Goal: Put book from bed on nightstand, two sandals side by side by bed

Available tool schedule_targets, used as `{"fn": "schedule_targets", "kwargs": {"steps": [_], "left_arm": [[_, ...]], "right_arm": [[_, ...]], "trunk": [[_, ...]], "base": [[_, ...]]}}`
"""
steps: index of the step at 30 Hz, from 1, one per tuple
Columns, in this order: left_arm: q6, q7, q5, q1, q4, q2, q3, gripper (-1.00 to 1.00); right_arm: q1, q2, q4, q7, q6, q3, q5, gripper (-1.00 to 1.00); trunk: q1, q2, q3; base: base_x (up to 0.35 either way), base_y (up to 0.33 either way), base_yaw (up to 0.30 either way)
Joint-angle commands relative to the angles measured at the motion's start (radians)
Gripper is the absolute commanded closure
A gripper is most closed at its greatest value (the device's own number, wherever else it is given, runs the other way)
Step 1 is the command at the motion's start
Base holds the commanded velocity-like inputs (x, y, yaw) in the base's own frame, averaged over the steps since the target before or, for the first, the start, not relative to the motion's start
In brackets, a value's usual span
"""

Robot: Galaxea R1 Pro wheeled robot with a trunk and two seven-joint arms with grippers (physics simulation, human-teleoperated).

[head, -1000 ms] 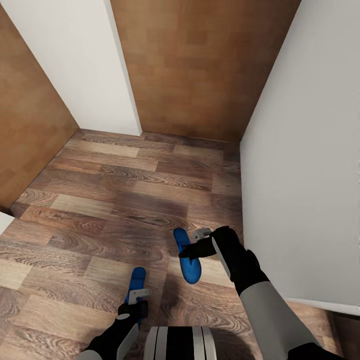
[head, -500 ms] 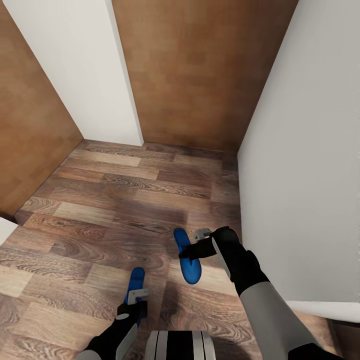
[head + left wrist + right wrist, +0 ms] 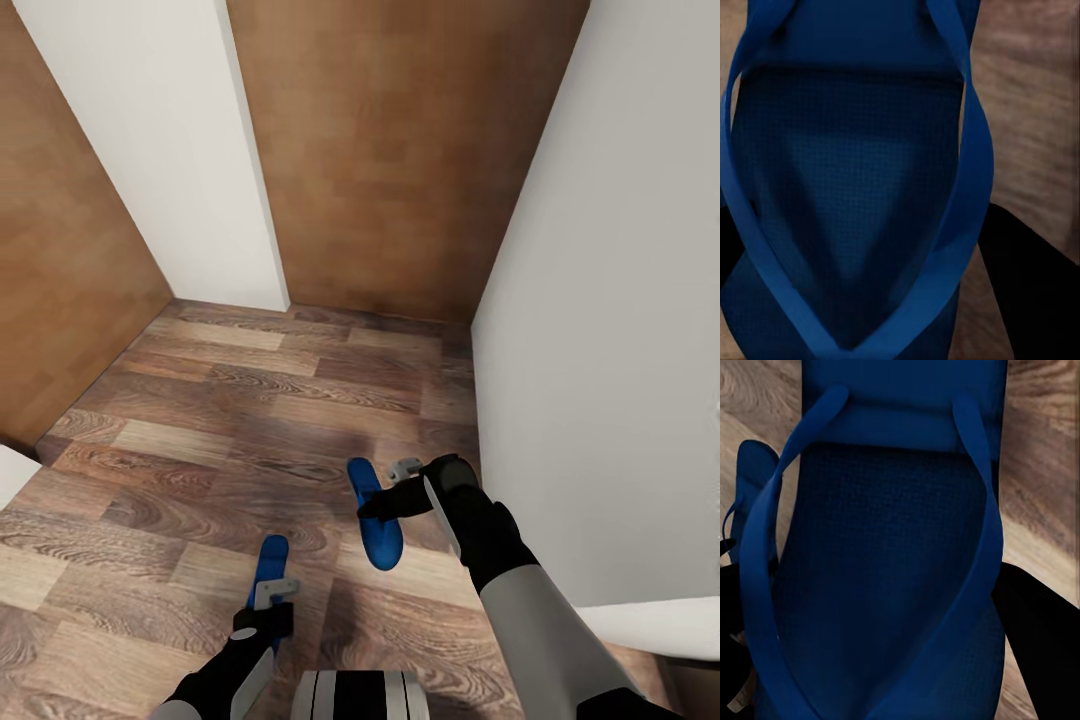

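A robot looks down at a wood-plank floor (image 3: 200,420) in a narrow corner between white walls (image 3: 610,330) and brown wooden panels (image 3: 400,150). Its left end effector (image 3: 272,598) grips one blue sandal (image 3: 270,562), held low. Its right end effector (image 3: 395,487) grips the other blue sandal (image 3: 375,515), farther forward. Each wrist view shows a sandal's blue straps (image 3: 971,150) close up above the floor.

sandals: 2 — first sandal (image 3: 268,570), second sandal (image 3: 374,513) | grippers: 2 — left gripper (image 3: 274,597), right gripper (image 3: 395,488)
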Motion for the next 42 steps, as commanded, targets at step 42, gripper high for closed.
{"fn": "schedule_targets", "kwargs": {"steps": [42], "left_arm": [[0.031, 0.073, 0.01, 0.0, -0.015, 0.038, -0.007, 1.0]], "right_arm": [[0.003, -0.012, 0.006, 0.004, -0.031, -0.001, 0.008, 1.0]], "trunk": [[-0.019, 0.01, 0.162]], "base": [[0.0, 0.0, 0.0]]}}
